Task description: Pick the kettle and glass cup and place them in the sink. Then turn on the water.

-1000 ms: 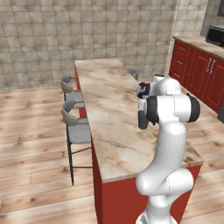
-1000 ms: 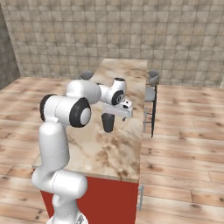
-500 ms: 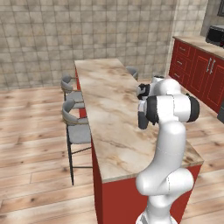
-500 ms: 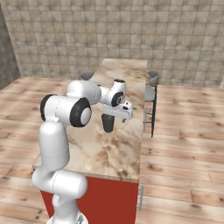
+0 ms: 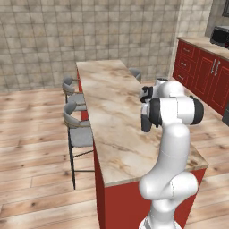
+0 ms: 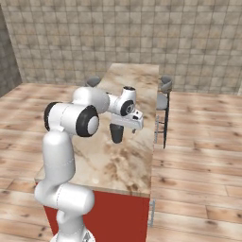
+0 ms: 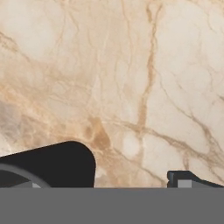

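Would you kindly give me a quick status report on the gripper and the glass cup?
Gripper open, holding nothing, above the marble counter. Glass cup upright on the counter beside the gripper, not grasped. Nothing blocking it.

A long counter (image 6: 132, 90) with a light brown marble top and red sides is seen on the wooden floor (image 5: 31, 116). One dark cup (image 6: 116, 133) is stood upright on the top, near the middle. Several grey stools (image 5: 79, 134) are placed beside the counter.
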Controlling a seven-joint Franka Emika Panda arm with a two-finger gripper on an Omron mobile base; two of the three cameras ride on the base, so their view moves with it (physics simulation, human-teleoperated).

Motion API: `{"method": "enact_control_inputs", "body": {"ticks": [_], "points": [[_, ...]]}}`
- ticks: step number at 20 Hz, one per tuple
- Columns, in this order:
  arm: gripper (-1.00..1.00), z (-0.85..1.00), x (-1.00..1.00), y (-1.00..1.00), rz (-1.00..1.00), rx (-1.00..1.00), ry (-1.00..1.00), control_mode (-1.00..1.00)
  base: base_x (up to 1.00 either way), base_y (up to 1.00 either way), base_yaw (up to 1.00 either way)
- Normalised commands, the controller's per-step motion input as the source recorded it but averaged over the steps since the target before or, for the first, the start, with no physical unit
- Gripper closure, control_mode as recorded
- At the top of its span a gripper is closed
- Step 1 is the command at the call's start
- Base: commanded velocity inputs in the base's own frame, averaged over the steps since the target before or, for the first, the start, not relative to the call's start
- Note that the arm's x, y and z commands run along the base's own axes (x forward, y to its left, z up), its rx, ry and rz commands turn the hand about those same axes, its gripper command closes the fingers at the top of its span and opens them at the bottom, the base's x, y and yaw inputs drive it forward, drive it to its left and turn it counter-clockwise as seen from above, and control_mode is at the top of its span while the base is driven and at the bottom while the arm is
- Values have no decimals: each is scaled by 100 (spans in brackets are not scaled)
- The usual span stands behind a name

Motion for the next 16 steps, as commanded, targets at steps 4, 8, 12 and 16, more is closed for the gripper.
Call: {"method": "enact_control_inputs", "body": {"ticks": [4,8,12,16], "points": [[-100,-16,0,0,0,0,0,-100,0,0,0],[-100,-14,0,0,0,0,0,-100,0,0,0],[-100,-12,0,0,0,0,0,-100,0,0,0],[-100,-13,0,0,0,0,0,-100,0,0,0]]}}
